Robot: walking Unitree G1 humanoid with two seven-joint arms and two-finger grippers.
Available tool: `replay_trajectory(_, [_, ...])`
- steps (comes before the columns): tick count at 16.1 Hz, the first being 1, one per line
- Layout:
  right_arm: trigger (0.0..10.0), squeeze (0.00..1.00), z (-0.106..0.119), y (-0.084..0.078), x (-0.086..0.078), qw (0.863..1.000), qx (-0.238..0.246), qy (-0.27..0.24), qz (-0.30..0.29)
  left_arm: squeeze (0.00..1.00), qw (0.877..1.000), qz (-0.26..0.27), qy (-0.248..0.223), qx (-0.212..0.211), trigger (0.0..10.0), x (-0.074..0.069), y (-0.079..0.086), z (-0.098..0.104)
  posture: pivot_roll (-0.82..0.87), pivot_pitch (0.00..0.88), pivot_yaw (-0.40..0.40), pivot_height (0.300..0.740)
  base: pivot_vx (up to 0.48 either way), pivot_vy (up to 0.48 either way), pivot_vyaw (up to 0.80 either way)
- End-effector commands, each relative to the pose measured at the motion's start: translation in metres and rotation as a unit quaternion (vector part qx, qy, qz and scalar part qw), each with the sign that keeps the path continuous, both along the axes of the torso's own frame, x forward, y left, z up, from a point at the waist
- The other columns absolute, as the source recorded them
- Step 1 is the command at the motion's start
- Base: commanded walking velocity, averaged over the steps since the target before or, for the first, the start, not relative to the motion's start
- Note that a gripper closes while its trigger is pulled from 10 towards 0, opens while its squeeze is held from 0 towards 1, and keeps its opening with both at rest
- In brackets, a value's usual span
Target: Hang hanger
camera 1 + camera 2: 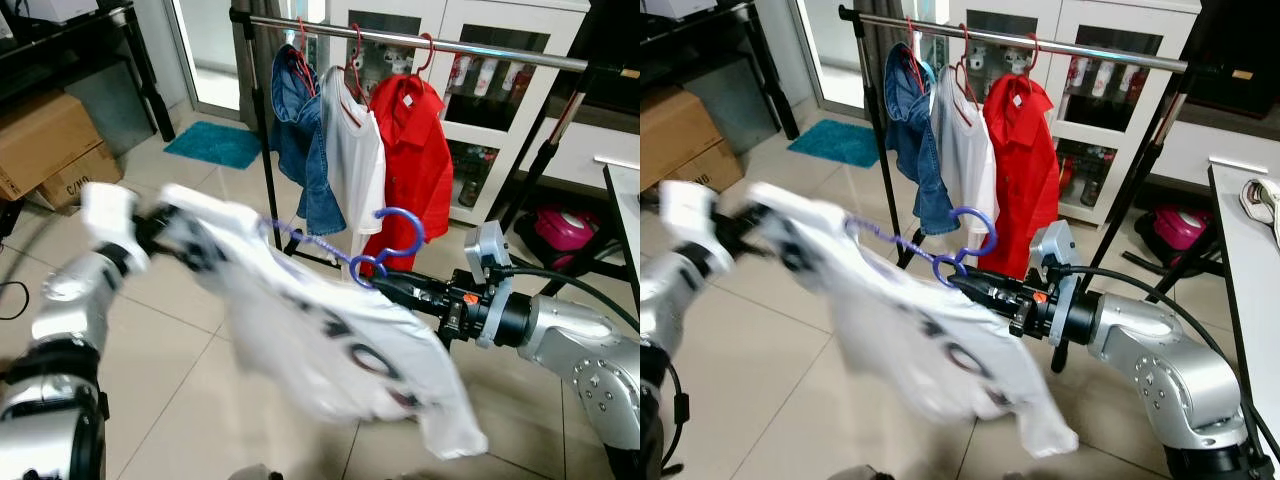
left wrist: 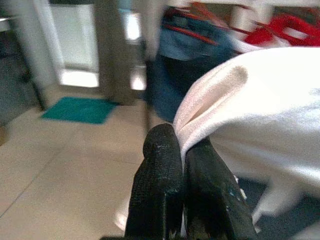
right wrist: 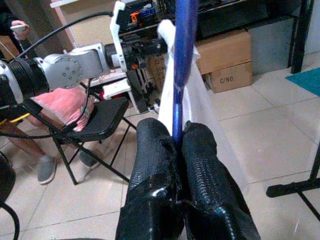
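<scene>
Purple plastic hanger (image 1: 385,248) carrying a white printed T-shirt (image 1: 330,350) sits in front of my rig, below the metal clothes rail (image 1: 420,42). My right end effector (image 1: 375,283) is clamped shut on the hanger just under its hook. My left end effector (image 2: 182,165), blurred in the head views, appears to be pinched closed on a fold of the shirt. A denim shirt (image 1: 300,140), white shirt (image 1: 352,160) and red shirt (image 1: 412,165) hang on the rail.
</scene>
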State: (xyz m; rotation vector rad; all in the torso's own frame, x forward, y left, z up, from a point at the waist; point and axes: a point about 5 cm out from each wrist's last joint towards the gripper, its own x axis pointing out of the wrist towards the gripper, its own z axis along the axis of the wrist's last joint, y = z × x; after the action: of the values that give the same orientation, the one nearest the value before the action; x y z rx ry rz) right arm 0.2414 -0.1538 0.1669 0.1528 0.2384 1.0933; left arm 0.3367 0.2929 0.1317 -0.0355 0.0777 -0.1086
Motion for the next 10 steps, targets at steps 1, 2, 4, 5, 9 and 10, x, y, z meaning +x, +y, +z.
replay_trajectory(1, [0.0, 0.0, 0.003, -0.002, 0.0, 1.0, -0.004, -0.014, -0.007, 0.0, 0.993, 0.103, 0.014, -0.052, 0.0, -0.003, 0.024, -0.001, -0.08, 0.0, 0.07, 0.74, 0.0, 0.0, 0.0])
replay_trajectory(2, [0.0, 0.0, 0.003, -0.002, 0.0, 1.0, -0.004, -0.014, -0.008, 0.0, 0.99, 0.123, 0.015, -0.069, 0.0, -0.003, 0.028, -0.001, -0.08, 0.0, 0.07, 0.74, 0.0, 0.0, 0.0])
replay_trajectory(4, [0.0, 0.0, 0.003, -0.003, 0.0, 1.0, -0.004, -0.016, -0.012, 0.0, 0.989, 0.124, 0.031, -0.07, 0.0, -0.004, 0.029, -0.003, -0.08, 0.0, 0.08, 0.74, 0.0, 0.0, 0.0])
replay_trajectory(5, [0.0, 0.0, 0.003, -0.003, 0.0, 1.0, -0.004, -0.016, -0.013, 0.0, 0.99, 0.119, 0.035, -0.068, 0.0, -0.003, 0.027, -0.004, -0.08, 0.0, 0.08, 0.74, 0.0, 0.0, 0.0])
replay_trajectory(9, [0.0, 0.0, 0.006, -0.004, 0.003, 0.999, 0.008, -0.028, -0.038, 0.0, 0.994, 0.065, 0.078, -0.038, 0.0, 0.0, 0.002, -0.02, -0.08, 0.0, 0.085, 0.74, 0.0, 0.0, 0.0])
replay_trajectory(10, [0.0, 0.0, 0.01, -0.003, 0.014, 0.994, 0.029, -0.048, -0.09, 0.0, 0.995, -0.065, 0.077, 0.002, 0.0, 0.002, -0.029, -0.023, -0.08, 0.0, 0.083, 0.74, 0.0, 0.0, 0.0])
